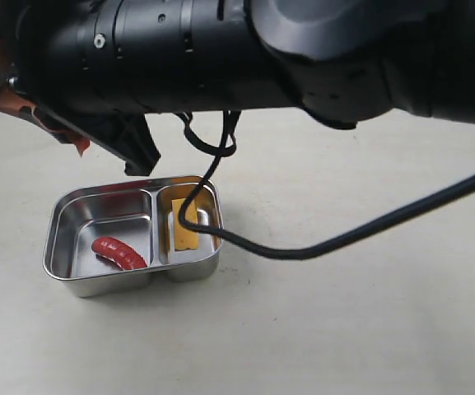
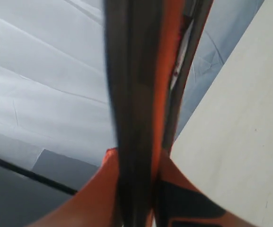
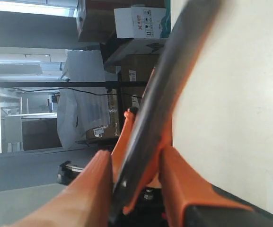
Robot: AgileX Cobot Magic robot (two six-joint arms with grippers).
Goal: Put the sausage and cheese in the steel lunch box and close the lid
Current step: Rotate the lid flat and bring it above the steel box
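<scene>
The left gripper [image 2: 136, 158] is clamped on the lid [image 2: 131, 71]. Its orange fingers [image 2: 96, 189] press either face of the dark slab, which shows edge-on with its orange seal. The right gripper [image 3: 134, 158] is still part open around the same lid. A grip from each arm would probably keep the wide panel steady and square for lowering.

The steel lunch box [image 1: 105, 284] stands open on the bench [image 1: 344, 329], away from any bench edge in view. The sausage [image 1: 119, 253] lies in the wide compartment by its near wall. The cheese [image 1: 184, 234] sits in the narrow one on the divider side, partly behind a cable [image 1: 369, 226]. Filling looks done, so only the closing remains.
</scene>
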